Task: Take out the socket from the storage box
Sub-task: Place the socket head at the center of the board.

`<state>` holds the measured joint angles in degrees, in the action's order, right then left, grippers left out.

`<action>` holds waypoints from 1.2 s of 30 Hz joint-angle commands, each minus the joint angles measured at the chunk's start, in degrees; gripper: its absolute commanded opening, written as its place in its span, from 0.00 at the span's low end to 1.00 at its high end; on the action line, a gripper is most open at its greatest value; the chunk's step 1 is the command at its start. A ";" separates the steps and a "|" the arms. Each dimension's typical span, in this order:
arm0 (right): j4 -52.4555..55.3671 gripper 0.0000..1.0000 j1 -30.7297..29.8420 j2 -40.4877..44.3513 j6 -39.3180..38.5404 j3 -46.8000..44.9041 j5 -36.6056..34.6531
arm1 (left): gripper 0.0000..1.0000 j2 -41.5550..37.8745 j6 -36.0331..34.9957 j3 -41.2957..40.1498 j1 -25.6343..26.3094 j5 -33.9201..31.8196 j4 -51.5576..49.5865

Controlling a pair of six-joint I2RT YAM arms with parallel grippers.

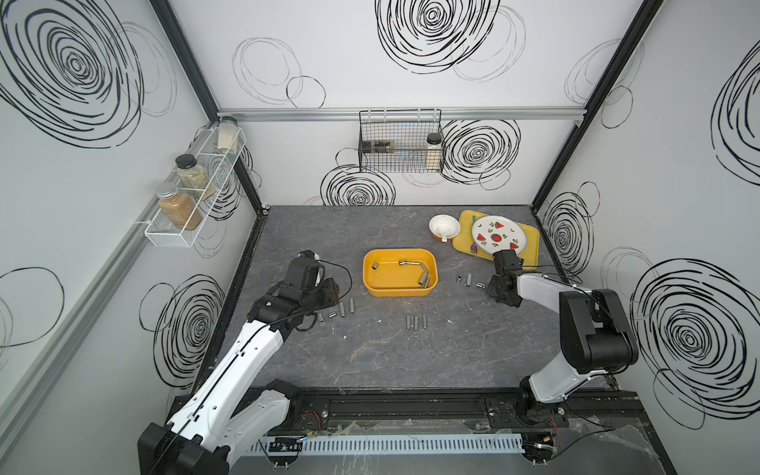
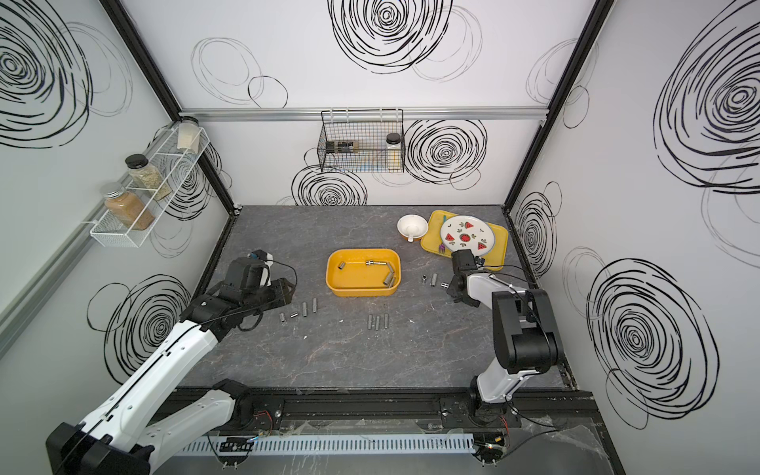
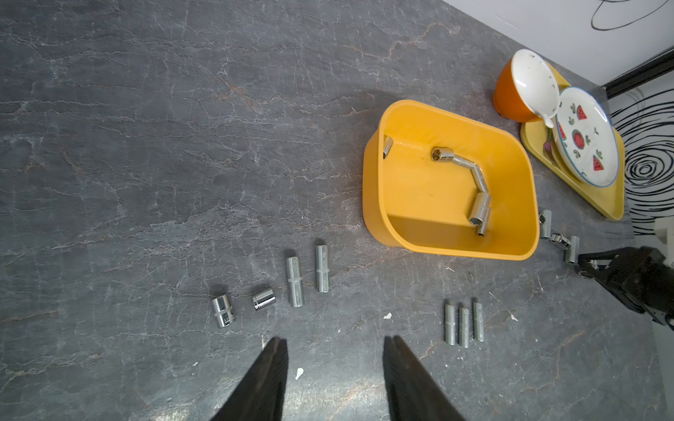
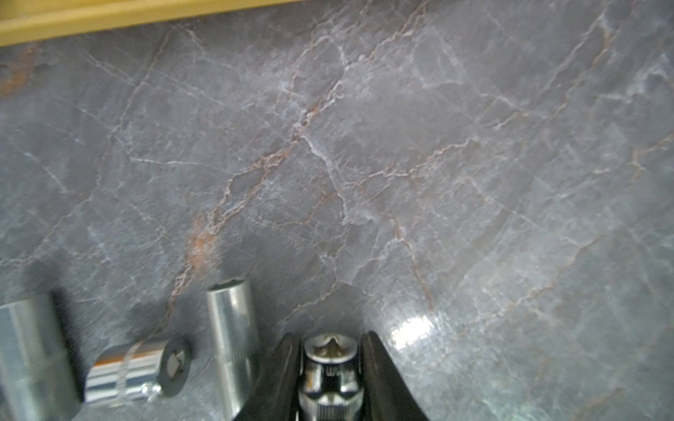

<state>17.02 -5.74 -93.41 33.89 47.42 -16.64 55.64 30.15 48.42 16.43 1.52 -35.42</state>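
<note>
Right gripper [image 4: 331,336] straddles 1 socket [image 4: 330,368] at bottom centre of the wrist view, apparently on the table [image 4: 401,164], frame-right of the storage box [image 1: 395,291]. Clamped or slack: cannot tell. Left gripper [image 3: 334,339] apart, empty. Release fully and lift straight up, so the 3 neighbouring sockets [image 4: 233,342] don't roll.

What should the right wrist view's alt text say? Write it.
A shiny chrome socket sits between the right gripper's black fingers, seen against a grey marbled tabletop. Three more steel sockets lie beside it, a yellow edge beyond.

No legible text, socket [image 4: 330,368] stamp blurred
</note>
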 commanded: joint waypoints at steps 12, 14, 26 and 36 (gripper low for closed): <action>-0.18 0.37 0.29 1.06 0.48 -0.40 0.38 | 0.50 0.17 -0.80 -0.35 -0.32 0.38 2.14; -0.14 0.37 0.31 1.63 0.49 -0.61 -0.17 | 0.50 0.17 -0.79 -0.35 -0.34 0.26 2.14; 1.03 0.39 0.30 7.66 0.06 -0.92 -0.89 | 0.50 0.43 -0.80 -0.35 -0.23 0.24 2.26; -2.94 0.39 -0.60 20.39 -1.11 -4.26 9.13 | 0.49 4.37 2.48 3.28 1.42 0.77 3.31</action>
<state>15.79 -5.82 -75.68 33.23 44.73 -10.92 58.50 30.76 48.90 16.71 1.54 -34.79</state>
